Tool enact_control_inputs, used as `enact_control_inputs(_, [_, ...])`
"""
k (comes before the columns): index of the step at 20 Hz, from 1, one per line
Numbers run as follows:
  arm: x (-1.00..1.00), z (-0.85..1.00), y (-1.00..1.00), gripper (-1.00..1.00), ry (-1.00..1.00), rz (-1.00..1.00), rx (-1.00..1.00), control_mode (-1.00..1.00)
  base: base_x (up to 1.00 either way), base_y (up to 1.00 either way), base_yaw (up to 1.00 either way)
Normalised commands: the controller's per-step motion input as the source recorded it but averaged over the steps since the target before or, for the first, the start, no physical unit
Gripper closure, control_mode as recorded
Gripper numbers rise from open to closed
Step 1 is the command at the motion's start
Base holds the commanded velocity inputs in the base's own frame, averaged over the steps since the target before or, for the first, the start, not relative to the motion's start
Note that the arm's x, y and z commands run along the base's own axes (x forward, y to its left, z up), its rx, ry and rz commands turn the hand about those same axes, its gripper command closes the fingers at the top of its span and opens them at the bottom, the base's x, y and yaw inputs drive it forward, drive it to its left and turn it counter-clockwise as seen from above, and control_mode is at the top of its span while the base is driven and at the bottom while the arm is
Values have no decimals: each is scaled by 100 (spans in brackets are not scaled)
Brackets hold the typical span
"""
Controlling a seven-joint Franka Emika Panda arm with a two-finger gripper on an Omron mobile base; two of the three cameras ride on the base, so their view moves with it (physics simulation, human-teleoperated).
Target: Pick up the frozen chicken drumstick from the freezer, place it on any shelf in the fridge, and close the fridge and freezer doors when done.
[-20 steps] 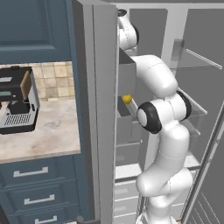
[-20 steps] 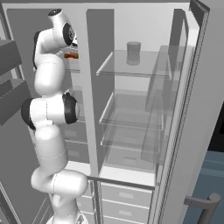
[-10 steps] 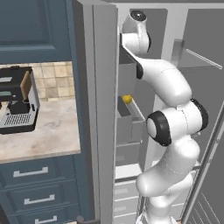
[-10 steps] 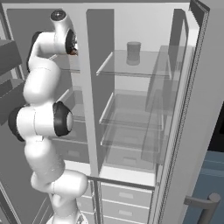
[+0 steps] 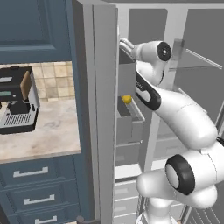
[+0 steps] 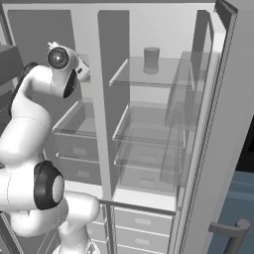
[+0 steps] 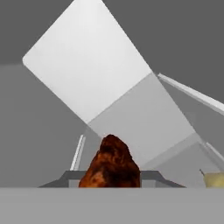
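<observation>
The drumstick (image 7: 111, 162) sits low in the hand view, right in front of the camera, where the jaws are. The fingertips themselves are visible, one on each side of it, but I cannot tell if the jaws are clamped on it or only near it. The arm (image 5: 175, 109) reaches high into the freezer (image 5: 131, 87), close to the upright wall (image 6: 96, 99) that divides it from the fridge (image 6: 149, 129).

The main risk, in my judgement, is the way from one compartment to the other. The hand must come out around this wall, and a short swing could knock the wrist or the drumstick against it. If the grip is weak, the small lumpy piece may slip out. In the fridge a grey cylinder (image 6: 151, 59) stands on the top glass shelf (image 6: 129, 78), so placing there could hit it. A yellow ball (image 5: 127, 99) lies in the door bin below the hand.
</observation>
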Motion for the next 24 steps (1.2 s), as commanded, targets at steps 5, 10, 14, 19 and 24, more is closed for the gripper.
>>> enact_control_inputs(5, [-100,76,0,100,-21,0,9,-100,0,0,0])
enact_control_inputs(10, [-100,94,-14,100,2,0,3,-100,0,0,0])
enact_control_inputs(14, [-100,46,-68,100,17,0,0,-100,0,0,0])
enact_control_inputs(19, [-100,-1,-82,100,25,0,-10,-100,0,0,0])
enact_control_inputs(24, [-100,-39,-73,100,24,1,-21,-100,0,0,0])
